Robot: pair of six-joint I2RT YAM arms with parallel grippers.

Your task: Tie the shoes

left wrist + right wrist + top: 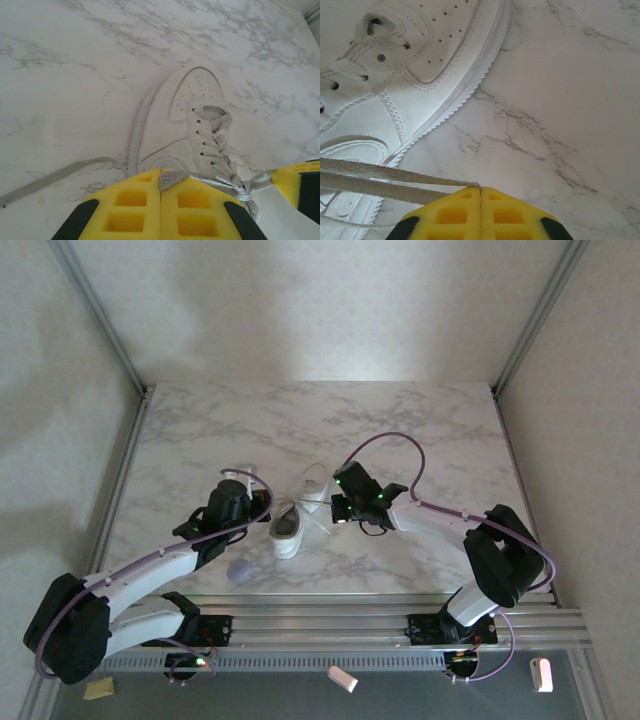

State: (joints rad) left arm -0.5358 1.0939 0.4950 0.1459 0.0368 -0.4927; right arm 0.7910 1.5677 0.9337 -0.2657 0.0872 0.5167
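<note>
1. Nearest, a lavender blob point(240, 572) lies just near-left of the sneaker point(289, 531), so pulls should steer clear of it.
2. The left gripper point(161, 176), fingers together, clamps the left lace point(205, 180) beside the sneaker. The right gripper point(480, 189) likewise pinches the right lace point(385, 172).
3. The best move is probably to draw both outward evenly and level, cinching the knot without dragging the sneaker.
4. Beyond the sneaker, the marble table point(300, 420) offers open room.

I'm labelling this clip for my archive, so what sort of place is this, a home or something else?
Probably a lab test cell, not a home: white panels in an aluminium frame enclose a marble-patterned table, with two robot arms bolted at its edge.
</note>
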